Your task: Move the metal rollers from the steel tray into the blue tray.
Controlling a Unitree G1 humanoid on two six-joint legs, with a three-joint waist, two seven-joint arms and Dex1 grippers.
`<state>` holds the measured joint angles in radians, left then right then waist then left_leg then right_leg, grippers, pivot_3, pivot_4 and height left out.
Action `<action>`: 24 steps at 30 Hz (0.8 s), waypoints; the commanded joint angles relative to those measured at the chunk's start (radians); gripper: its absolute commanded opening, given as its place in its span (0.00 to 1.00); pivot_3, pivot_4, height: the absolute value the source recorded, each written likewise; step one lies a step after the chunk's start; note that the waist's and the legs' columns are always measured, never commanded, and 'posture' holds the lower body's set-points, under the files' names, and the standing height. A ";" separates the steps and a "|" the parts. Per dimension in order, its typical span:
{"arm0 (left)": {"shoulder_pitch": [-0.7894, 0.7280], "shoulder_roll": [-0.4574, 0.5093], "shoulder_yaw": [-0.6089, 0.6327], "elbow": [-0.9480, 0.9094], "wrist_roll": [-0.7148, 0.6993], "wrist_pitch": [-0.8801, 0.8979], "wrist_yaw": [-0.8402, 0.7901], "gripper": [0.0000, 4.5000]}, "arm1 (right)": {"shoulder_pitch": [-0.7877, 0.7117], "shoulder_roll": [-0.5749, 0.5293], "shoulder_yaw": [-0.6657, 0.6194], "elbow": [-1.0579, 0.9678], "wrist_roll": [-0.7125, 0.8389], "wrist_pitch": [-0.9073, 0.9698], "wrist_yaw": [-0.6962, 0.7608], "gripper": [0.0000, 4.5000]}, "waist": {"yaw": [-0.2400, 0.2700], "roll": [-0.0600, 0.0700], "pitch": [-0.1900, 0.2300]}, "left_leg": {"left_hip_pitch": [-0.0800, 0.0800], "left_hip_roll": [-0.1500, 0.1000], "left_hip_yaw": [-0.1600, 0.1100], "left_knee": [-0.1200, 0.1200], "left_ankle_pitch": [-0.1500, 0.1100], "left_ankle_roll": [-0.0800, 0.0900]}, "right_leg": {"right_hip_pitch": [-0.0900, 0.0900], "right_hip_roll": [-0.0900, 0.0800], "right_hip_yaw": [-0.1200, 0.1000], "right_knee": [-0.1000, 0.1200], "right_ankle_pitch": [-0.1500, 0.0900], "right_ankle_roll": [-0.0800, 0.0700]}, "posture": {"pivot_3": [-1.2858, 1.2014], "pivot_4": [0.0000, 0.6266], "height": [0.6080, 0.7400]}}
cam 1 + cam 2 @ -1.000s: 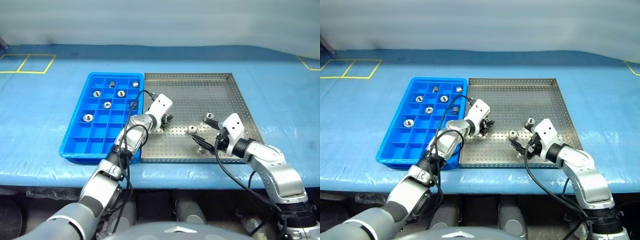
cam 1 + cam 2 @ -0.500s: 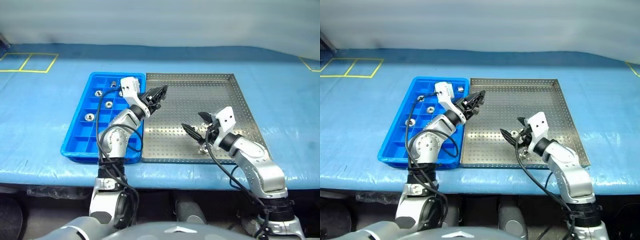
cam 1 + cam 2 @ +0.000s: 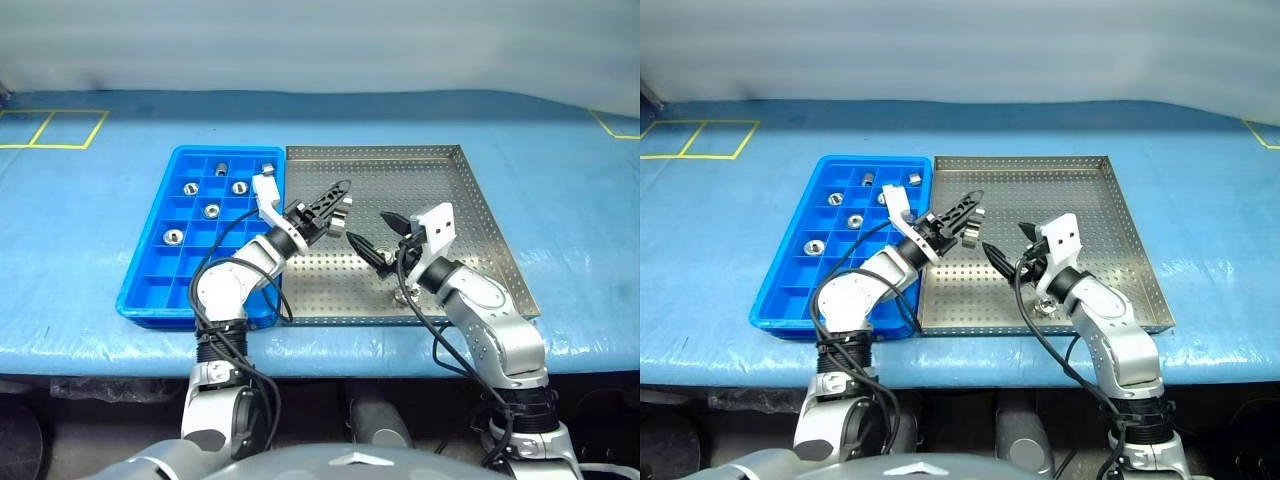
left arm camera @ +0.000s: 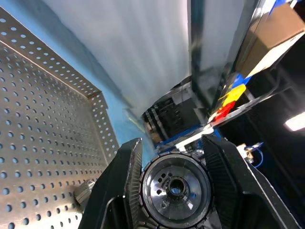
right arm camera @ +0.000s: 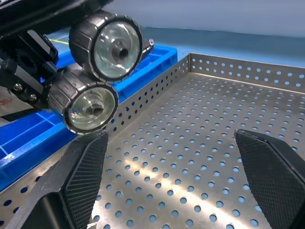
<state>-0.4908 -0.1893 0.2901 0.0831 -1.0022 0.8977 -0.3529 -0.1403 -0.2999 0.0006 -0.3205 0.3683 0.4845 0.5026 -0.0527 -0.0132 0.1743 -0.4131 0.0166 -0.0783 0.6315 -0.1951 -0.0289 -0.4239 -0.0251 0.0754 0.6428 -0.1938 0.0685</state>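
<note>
My left gripper [image 3: 338,205] hangs above the steel tray [image 3: 450,180], near its left side, shut on a metal roller [image 4: 174,188]. Two shiny knurled rollers [image 5: 112,45] show side by side at its tip in the right wrist view. The right gripper [image 3: 375,235] is open and empty, its fingers [image 5: 88,176] spread wide, pointing at the left gripper's tip a short way off. Another roller [image 3: 405,293] lies on the tray's perforated floor under the right wrist. Left of the steel tray, the blue tray [image 3: 140,285] holds several rollers [image 3: 211,210] in its far compartments.
Both trays sit side by side, touching, on a table under a blue cover [image 3: 560,200]. Yellow tape lines [image 3: 60,125] mark the far left of the cover. The near compartments of the blue tray hold nothing.
The left gripper has lifted off the steel tray floor with the roller and rolled its wrist. It now points right. The right gripper rose and moved left toward it.
</note>
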 commanded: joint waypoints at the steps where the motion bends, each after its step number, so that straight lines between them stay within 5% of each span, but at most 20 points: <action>1: -0.027 -0.042 0.004 -0.008 -0.084 -0.018 -0.046 0.37 | 0.010 0.019 0.007 -0.064 0.063 -0.002 0.029 1.00 | -0.001 0.000 0.000 | 0.000 0.000 0.000 0.000 0.000 0.000 | 0.000 0.000 0.000 0.000 0.000 0.000 | 0.51 0.24 1.00; 20: -0.015 0.000 -0.077 0.029 -0.067 -0.026 -0.122 0.37 | -0.035 0.070 -0.010 -0.095 0.286 0.091 0.025 1.00 | -0.013 0.000 0.000 | 0.000 0.000 0.000 0.000 0.000 0.000 | 0.000 0.000 0.000 0.000 0.000 0.000 | 0.51 0.24 1.00; 24: -0.001 0.002 -0.096 0.014 -0.058 -0.023 -0.129 0.37 | -0.052 0.083 -0.012 -0.083 0.277 0.097 -0.005 0.80 | -0.013 0.000 0.000 | 0.000 0.000 0.000 -0.001 0.000 0.000 | 0.000 0.000 0.000 0.000 0.000 -0.001 | 0.51 0.24 1.00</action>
<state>-0.4913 -0.1738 0.2564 0.1189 -1.0610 0.8536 -0.4581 -0.1502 -0.2317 0.0036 -0.3903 0.6354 0.5994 0.5273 -0.0660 -0.0132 0.1743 -0.4131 0.0167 -0.0784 0.6307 -0.1951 -0.0288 -0.4243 -0.0251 0.0754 0.6426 -0.1942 0.0680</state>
